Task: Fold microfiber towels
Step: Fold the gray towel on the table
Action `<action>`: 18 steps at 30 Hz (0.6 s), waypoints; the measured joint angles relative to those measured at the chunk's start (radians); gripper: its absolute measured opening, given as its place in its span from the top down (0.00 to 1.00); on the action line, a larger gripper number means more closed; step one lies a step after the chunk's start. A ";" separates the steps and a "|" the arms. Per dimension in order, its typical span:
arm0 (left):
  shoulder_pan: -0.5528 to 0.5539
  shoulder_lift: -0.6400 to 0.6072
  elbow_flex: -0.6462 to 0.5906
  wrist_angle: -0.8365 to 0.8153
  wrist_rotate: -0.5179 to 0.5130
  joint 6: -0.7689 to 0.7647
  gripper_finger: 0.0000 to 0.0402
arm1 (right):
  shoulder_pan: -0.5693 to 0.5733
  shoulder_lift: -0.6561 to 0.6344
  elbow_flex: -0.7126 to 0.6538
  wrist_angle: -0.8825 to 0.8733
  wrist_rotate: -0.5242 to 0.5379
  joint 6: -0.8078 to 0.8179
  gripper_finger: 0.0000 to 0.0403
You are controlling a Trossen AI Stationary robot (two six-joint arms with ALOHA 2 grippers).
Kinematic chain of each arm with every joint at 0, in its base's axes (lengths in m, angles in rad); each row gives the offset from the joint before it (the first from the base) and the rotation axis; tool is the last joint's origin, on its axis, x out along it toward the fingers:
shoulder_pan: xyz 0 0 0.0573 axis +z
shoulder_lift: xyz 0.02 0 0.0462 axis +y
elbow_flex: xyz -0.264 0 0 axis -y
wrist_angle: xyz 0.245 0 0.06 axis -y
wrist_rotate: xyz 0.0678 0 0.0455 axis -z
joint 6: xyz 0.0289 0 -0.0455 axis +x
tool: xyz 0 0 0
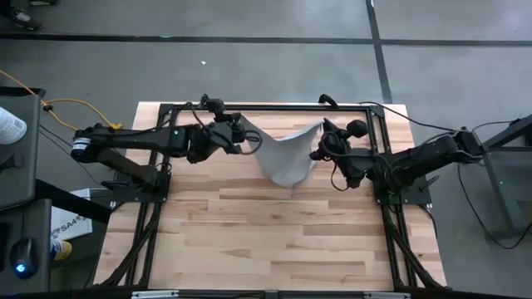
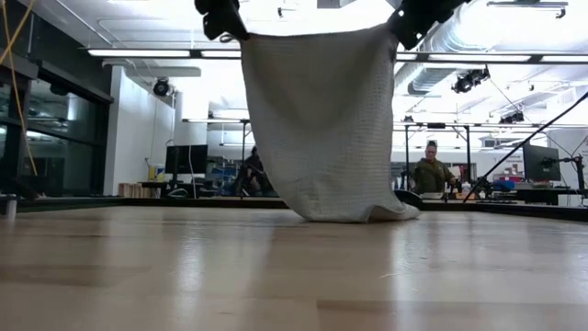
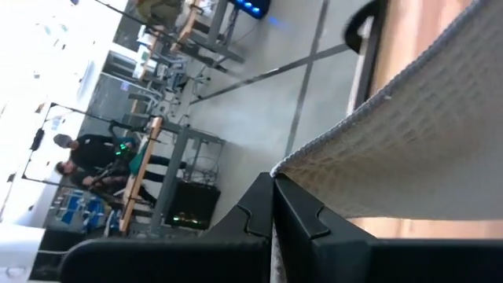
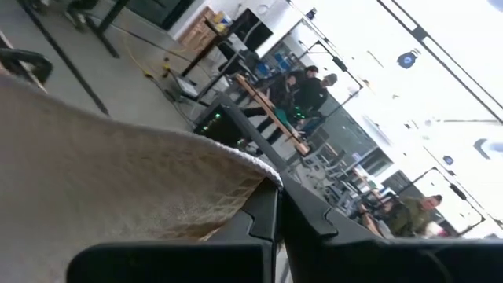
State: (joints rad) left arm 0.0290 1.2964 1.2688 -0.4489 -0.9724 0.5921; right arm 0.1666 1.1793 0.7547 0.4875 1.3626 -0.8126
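No writing can be read on the rig or cloth; the left gripper [image 1: 246, 138] reaches in from the left above the tabletop [image 1: 274, 241], its jaws clamped together on one upper corner of the microfiber towel [image 1: 287, 158]; the towel hangs between both arms, its lower edge bunched on the wood; the right gripper [image 1: 320, 139], raised alike, pinches the other upper corner.

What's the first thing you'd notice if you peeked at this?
A grey-blue towel hanging in the air like a little curtain, its bottom edge bunched on the wooden table near the far side. The left gripper and right gripper each pinch a top corner, shut tight.
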 joint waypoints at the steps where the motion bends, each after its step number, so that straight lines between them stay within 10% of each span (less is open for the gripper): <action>1: 0.011 0.000 0.010 0.003 -0.001 0.009 1.00 | -0.009 0.000 0.000 0.021 0.000 -0.021 0.99; 18: 0.163 0.000 0.096 0.038 0.027 0.158 1.00 | -0.198 0.000 0.000 0.313 -0.135 -0.294 0.99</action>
State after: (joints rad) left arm 0.1919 1.2964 1.3651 -0.4108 -0.9453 0.7496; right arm -0.0313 1.1793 0.7547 0.8000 1.2279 -1.1061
